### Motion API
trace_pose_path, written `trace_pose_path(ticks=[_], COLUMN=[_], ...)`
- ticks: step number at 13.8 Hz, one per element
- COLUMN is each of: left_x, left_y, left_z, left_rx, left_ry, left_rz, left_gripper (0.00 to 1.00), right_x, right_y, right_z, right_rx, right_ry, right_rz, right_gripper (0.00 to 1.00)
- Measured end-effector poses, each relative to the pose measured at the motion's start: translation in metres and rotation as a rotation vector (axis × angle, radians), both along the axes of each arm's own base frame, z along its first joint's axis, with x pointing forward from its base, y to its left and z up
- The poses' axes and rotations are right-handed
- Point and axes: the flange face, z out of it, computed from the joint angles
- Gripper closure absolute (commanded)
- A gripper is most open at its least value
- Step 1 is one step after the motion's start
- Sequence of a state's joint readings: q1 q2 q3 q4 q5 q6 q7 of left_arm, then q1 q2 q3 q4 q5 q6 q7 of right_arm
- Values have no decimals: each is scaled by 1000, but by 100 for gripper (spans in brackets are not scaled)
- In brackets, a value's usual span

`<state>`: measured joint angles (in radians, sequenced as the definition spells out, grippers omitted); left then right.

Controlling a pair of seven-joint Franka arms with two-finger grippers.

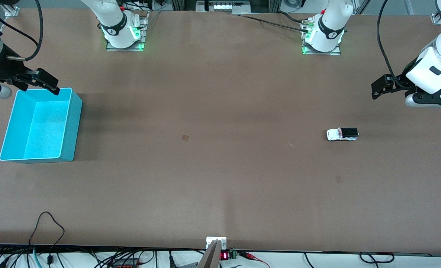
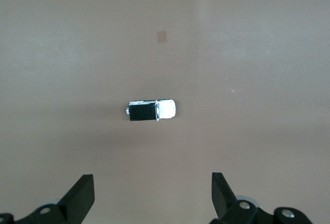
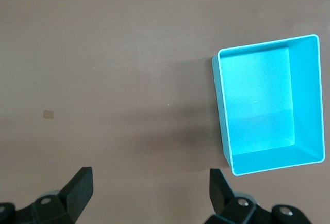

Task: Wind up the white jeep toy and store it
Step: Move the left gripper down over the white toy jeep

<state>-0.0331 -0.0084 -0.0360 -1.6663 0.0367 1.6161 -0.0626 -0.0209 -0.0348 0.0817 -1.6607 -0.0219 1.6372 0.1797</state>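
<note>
Brown desk (image 1: 220, 178): small white jeep toy (image 1: 342, 134) unpicked, well apart from empty turquoise plastic bin (image 1: 5, 145). Left claw (image 2: 153, 195), wide, high over the jeep, must descend; right claw (image 3: 150, 192), wide, waits by the bin.

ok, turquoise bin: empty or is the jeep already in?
Empty. The turquoise bin shows only bare floor; the white jeep toy sits on the table.

A broad brown tabletop (image 1: 220, 167) carries a small white toy jeep (image 1: 342, 134) (black roof panel) toward the left arm's end, well apart from an open turquoise plastic bin (image 1: 42, 126) at the right arm's end.
</note>
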Motion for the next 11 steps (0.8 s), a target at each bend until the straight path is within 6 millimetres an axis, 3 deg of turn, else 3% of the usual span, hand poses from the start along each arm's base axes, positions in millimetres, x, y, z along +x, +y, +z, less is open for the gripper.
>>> trace_pose_path(ticks=[11], left_x=[-5], left_y=[5], left_z=[-8], left_rx=[4], left_ry=[61], left_rz=[12], left_gripper=[0], right_x=[0], right_y=[1], right_z=[0], right_rx=[0], right_ry=[1], right_rz=[1], right_gripper=[0])
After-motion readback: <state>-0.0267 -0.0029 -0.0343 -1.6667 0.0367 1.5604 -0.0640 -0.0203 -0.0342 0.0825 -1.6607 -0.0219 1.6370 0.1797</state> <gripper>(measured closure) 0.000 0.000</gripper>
